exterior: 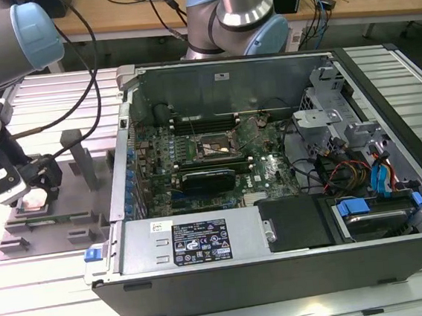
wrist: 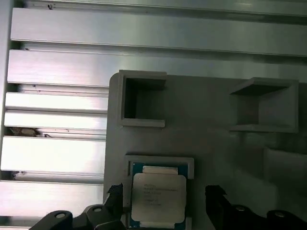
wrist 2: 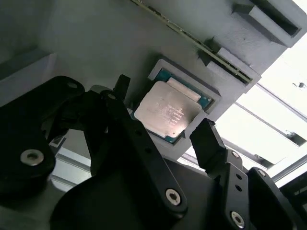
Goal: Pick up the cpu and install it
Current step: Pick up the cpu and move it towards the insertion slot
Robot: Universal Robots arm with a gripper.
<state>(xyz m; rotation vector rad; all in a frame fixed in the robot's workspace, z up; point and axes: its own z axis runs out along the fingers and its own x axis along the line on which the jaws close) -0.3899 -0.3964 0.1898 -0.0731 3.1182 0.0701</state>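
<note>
Slatted aluminium table [exterior: 30,295] beneath grey fixture tray [wrist: 216,143]. Poised low with gripper [wrist: 164,191] spread, one finger either side of the cpu [wrist 2: 165,112], not gripping. Seated flat in tray recess, directly between fingertips.

The cpu [wrist: 158,196] lies in the holder [wrist: 216,139], under the hand [wrist: 164,191]; the computer case [exterior: 282,271] stands to the exterior view's right.

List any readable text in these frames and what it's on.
cpu: faint print lines on top plate, too blurred to read.
black label on the power supply: white print, too small to read.
white sticker beside it: unreadable.
Nothing can be quoted.
</note>
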